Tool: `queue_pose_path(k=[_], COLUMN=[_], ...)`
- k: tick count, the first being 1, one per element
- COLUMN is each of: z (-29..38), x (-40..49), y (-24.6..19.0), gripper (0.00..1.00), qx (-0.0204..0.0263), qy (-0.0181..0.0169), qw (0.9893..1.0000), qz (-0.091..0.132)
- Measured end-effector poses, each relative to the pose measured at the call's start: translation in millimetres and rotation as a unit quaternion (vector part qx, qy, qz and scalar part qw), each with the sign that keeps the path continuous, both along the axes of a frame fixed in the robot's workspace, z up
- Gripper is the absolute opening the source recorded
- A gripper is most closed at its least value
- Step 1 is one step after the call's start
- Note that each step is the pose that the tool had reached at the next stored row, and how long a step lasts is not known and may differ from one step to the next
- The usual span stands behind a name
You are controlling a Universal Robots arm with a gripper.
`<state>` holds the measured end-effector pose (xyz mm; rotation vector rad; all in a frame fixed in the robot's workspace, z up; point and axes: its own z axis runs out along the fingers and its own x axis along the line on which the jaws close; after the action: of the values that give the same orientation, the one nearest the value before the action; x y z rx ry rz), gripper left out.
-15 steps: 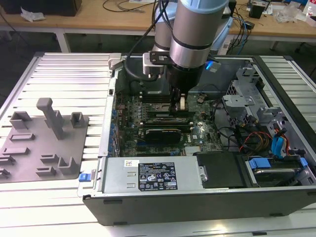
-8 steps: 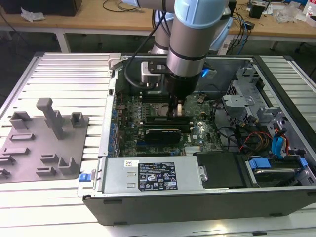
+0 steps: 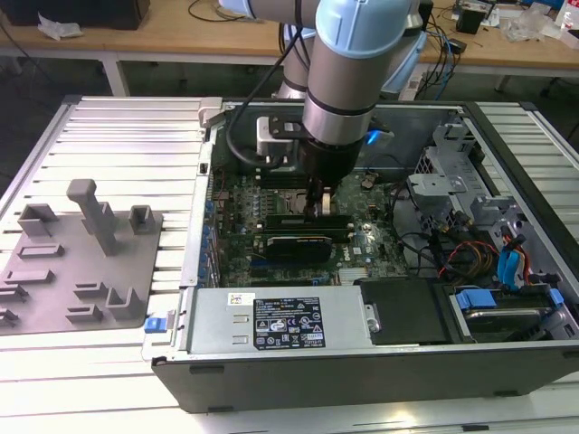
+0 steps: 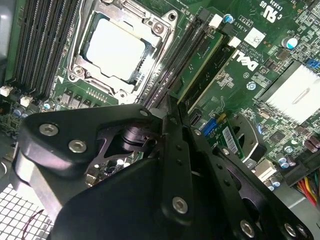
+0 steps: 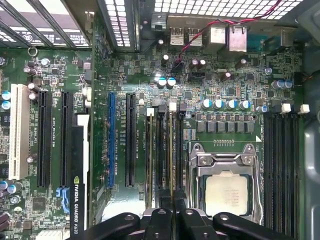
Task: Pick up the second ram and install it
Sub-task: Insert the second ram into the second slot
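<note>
Ram stick (image 4: 207, 62) standing on edge in its slot beside the silver processor (image 4: 117, 47).

The gripper (image 3: 318, 206) points straight down into the open computer case (image 3: 362, 362), right over the memory slots (image 5: 165, 150). Its two black fingers (image 5: 172, 220) are pressed close together over the slots. The arm (image 3: 348, 63) stands upright above the green motherboard (image 5: 240, 75).

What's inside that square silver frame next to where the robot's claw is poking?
Inside the silver frame sits a flat, pale metal processor, clamped down. What lies under it is covered. The gripper hangs beside it, over the memory slots.
</note>
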<state>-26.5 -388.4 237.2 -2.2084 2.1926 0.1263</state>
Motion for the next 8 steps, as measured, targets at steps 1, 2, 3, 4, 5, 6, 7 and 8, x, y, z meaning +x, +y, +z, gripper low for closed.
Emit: queue_pose_path(k=[1,2,3,4,5,6,7,8], z=[-0.4,-0.7,-1.1,-1.6,-2.0,-2.4,-3.8,-4.5], x=[-0.2,-0.4,-0.5,-0.7,-0.7,-0.8,-0.8,-0.8], y=[0.0,0.0,0.0,0.0,0.0,0.0,0.0,0.0], gripper=[0.13,0.13,0.13,0.13,0.13,0.13,0.13,0.13], qx=[0.0000,0.0001,0.0001,0.0001,0.0001,0.0001,0.0002,0.0003], qy=[0.0001,0.0001,0.0001,0.0001,0.0001,0.0001,0.0001,0.0001], qw=[1.0000,1.0000,1.0000,1.0000,1.0000,1.0000,1.0000,1.0000], qz=[0.000,0.000,0.000,0.000,0.000,0.000,0.000,0.000])
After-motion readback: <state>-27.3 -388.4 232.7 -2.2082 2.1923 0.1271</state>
